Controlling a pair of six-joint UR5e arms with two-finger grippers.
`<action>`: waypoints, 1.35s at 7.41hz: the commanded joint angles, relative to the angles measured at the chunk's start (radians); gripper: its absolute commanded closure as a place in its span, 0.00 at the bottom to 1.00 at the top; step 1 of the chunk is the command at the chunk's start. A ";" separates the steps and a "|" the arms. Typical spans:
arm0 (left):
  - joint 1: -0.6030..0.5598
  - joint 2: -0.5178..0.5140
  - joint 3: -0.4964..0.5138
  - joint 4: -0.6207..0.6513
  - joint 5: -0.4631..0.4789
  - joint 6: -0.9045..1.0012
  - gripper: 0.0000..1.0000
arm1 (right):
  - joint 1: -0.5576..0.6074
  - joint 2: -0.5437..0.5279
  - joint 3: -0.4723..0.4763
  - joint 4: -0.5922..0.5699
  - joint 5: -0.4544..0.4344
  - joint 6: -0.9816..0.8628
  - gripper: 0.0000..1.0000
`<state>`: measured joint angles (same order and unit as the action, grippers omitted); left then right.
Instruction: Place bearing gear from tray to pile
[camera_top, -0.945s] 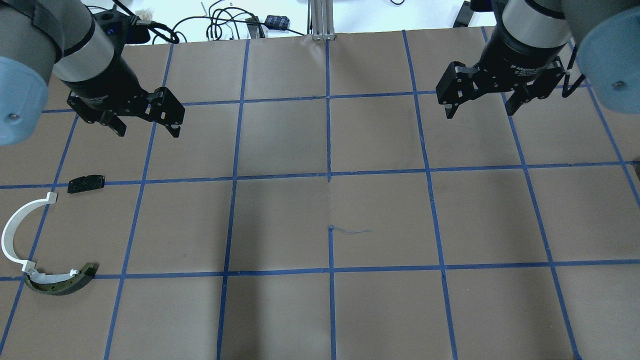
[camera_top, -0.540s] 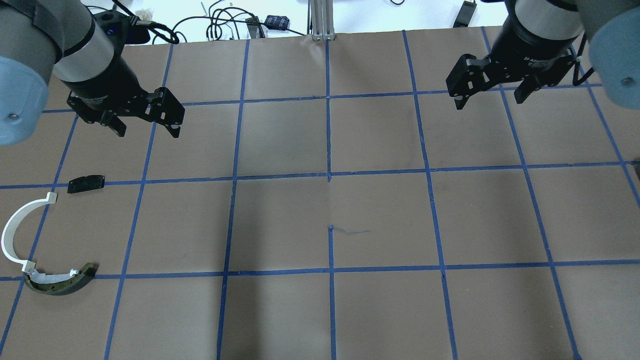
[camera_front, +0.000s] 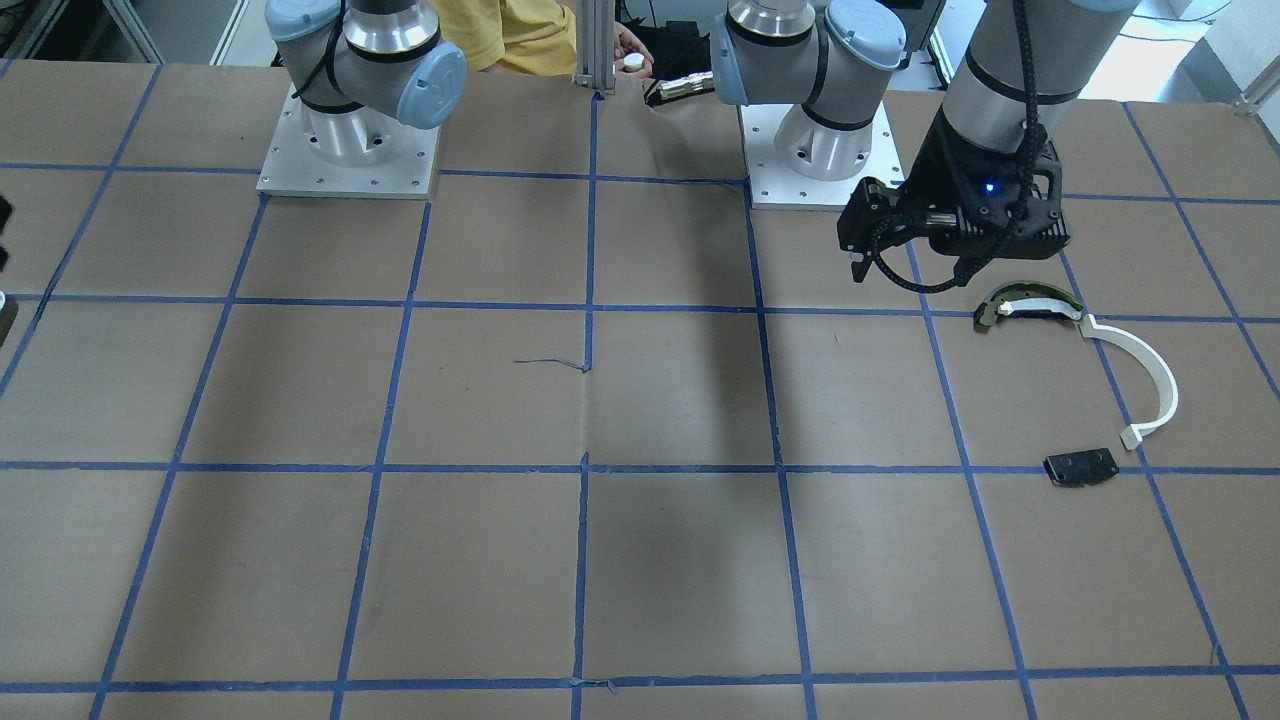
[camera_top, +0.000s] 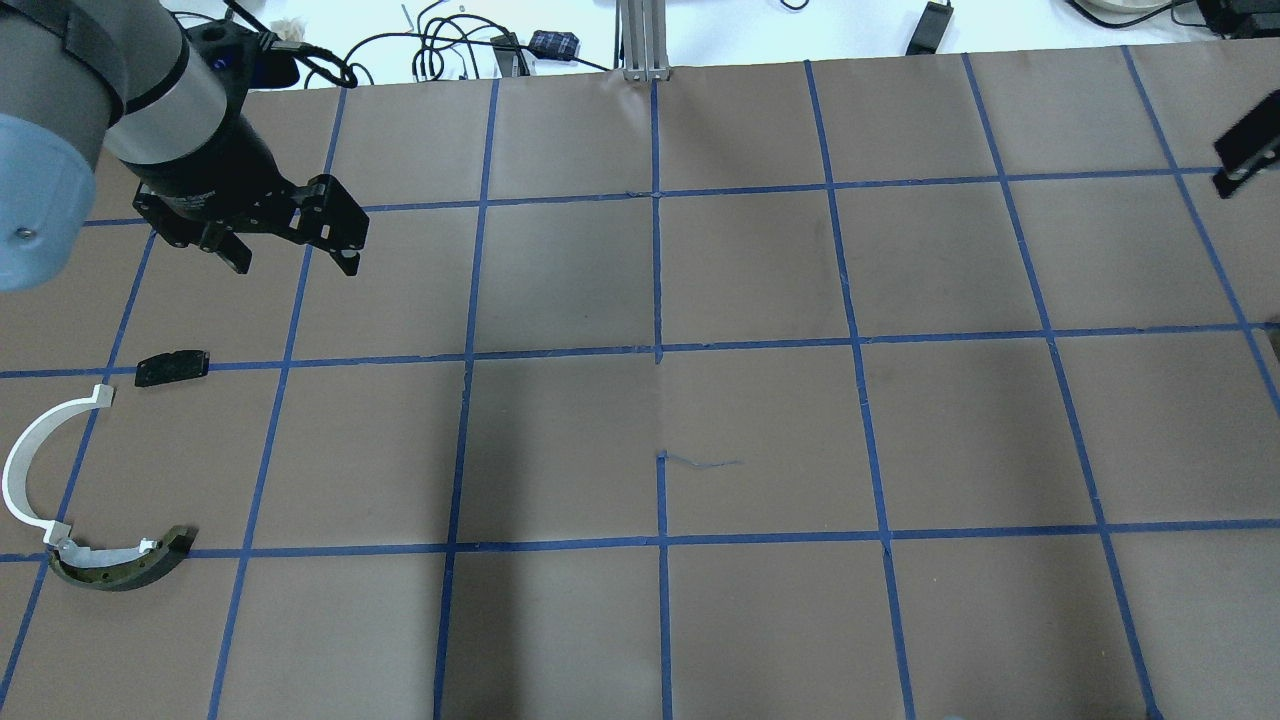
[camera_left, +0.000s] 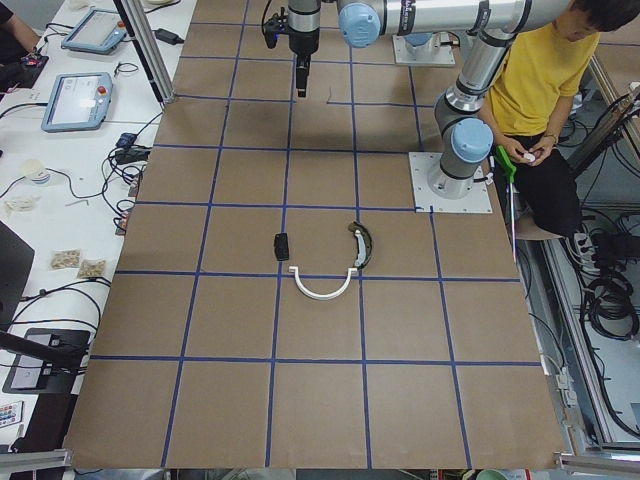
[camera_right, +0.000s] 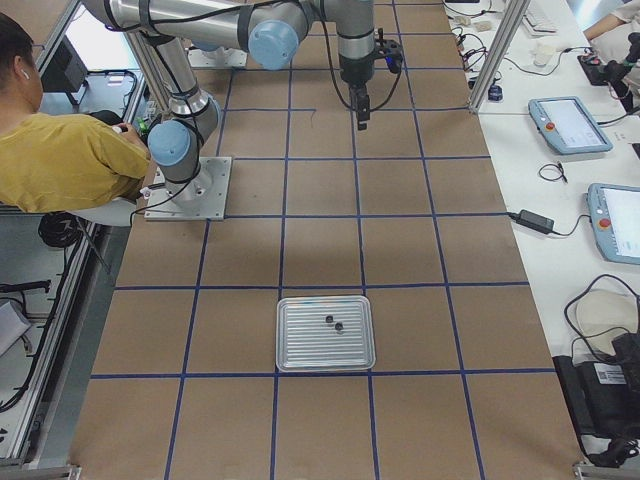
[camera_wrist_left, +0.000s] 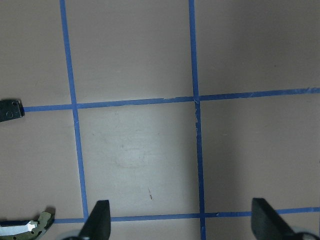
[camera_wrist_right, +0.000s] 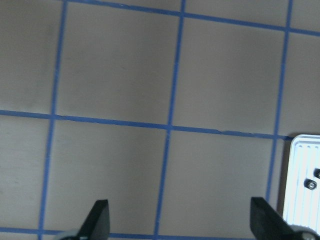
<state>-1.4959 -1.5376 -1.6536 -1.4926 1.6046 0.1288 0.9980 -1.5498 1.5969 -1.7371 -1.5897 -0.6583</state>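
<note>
- The table (camera_top: 760, 420) is brown paper under a blue tape grid.
- The tray (camera_right: 300, 350) is ribbed metal and lies flat toward my right end. In my right wrist view only its corner shows, at 4 o'clock.
- My right claw (camera_wrist_right: 180, 222) hangs over bare table with its fingers spread wide and nothing between them.
- My left claw (camera_top: 296, 262) hovers spread and empty too. In the overhead view the pile sits at about 7 o'clock from it.
- The pile holds three pieces:
  - a white strip (camera_top: 35, 455);
  - a dark arc (camera_top: 120, 572), which the strip's lower end seems to touch;
  - a black plate (camera_top: 172, 367), apart from both, at 2 o'clock from the strip's upper end.
  - No gear shows among them.
- The gears (camera_right: 329, 319) are two small dark parts lying just beside each other near the tray's middle.
- I judge that nothing is done yet. The reach into the tray, the grasp, the carry across and the drop at the pile are all left. My right claw is the nearer one to the tray.
</note>
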 joint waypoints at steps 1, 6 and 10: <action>0.000 -0.001 0.000 0.002 0.000 0.000 0.00 | -0.217 0.173 0.003 -0.143 0.004 -0.122 0.00; -0.003 -0.007 -0.006 0.002 0.001 0.008 0.00 | -0.332 0.491 0.002 -0.490 -0.009 -0.162 0.00; -0.004 -0.015 -0.005 0.003 0.000 0.015 0.00 | -0.332 0.556 0.009 -0.496 -0.013 -0.165 0.02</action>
<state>-1.5000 -1.5517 -1.6590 -1.4896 1.6042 0.1434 0.6662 -1.0099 1.6060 -2.2316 -1.6031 -0.8185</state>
